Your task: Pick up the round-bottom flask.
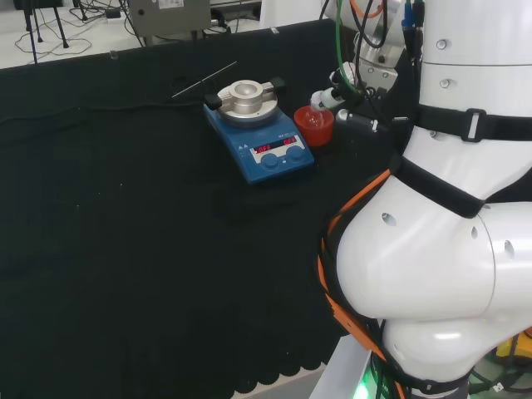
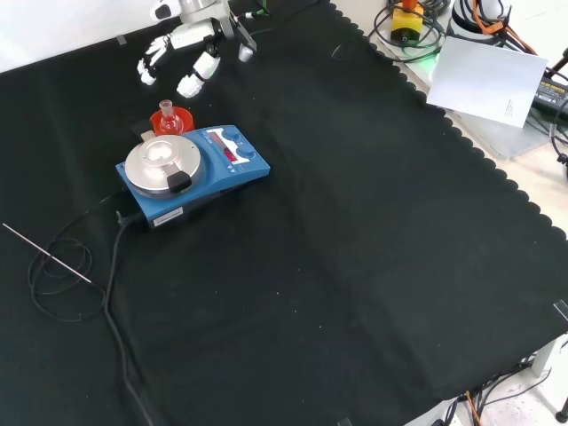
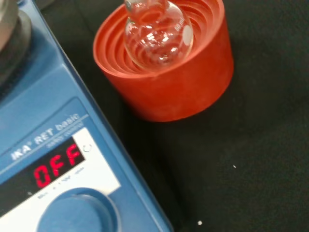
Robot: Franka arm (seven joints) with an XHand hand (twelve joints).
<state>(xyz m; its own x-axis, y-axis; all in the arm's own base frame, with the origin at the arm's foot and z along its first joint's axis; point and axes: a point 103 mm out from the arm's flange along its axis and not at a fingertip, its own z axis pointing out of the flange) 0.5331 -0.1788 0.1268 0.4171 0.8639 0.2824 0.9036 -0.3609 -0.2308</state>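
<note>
Hand [image 2: 191, 53] open above flask [image 3: 157, 30]

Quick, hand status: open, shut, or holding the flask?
Hand: open, fingers relaxed, holding nothing; the flask sits in its red stand.

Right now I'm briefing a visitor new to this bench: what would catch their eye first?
Probably the red ribbed stand with a small clear flask sitting in it, right beside the blue hotplate on the black cloth. In the front view the hand hangs just beyond the stand, fingers relaxed.
</note>
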